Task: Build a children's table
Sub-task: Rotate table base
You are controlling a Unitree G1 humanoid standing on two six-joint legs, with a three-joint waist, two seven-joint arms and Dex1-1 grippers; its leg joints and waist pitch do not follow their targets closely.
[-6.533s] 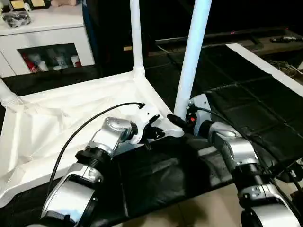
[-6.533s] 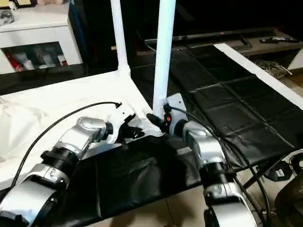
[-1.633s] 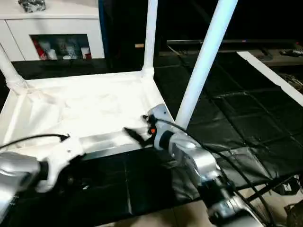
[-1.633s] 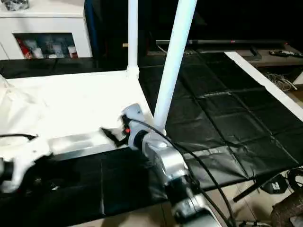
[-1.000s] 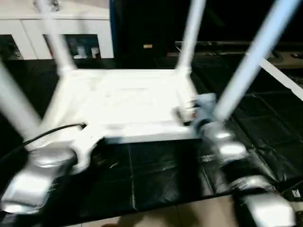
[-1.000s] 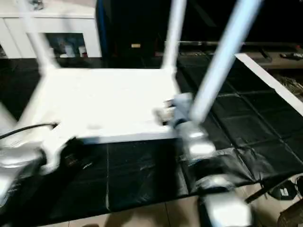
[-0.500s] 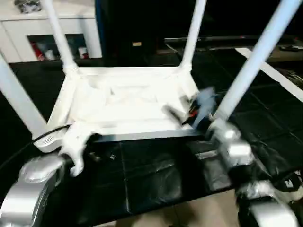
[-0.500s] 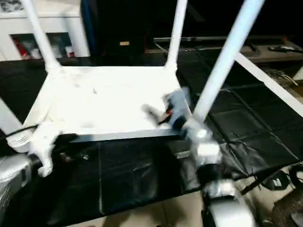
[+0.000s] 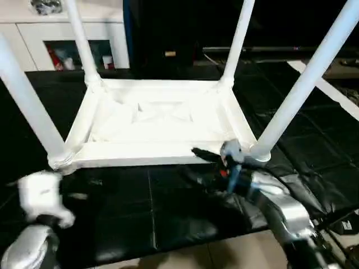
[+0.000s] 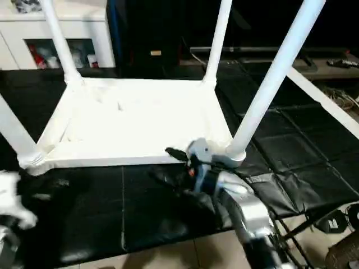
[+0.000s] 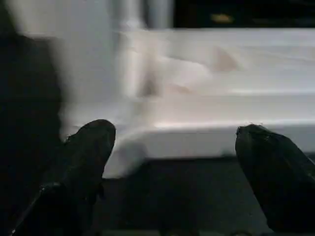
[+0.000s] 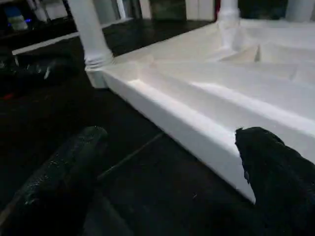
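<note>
The children's table lies upside down on a black mat, its ribbed tabletop [image 9: 151, 160] facing up. All legs stand in the corner sockets: front left [image 9: 29, 106], back left [image 9: 82, 47], back right [image 9: 238, 45], front right [image 9: 305, 84]. My right gripper [image 9: 197, 166] is open just in front of the tabletop's front rim [image 12: 197, 132], beside the front right leg, holding nothing. My left gripper [image 11: 174, 133] is open and empty, facing the rim near the front left corner socket [image 11: 133, 73]; its white wrist [image 9: 40, 196] is low at the left.
The black mat [image 9: 168, 218] covers the work surface, whose front edge drops to a tiled floor [image 9: 224, 252]. A white cabinet [image 9: 67, 35] with glass doors stands behind at the left. A long white strip [image 9: 331, 92] lies on the mat at the right.
My left arm has drawn back from the front left corner toward me. My right gripper has come off the tabletop's inside, down in front of the front rim. The view has shifted slightly.
</note>
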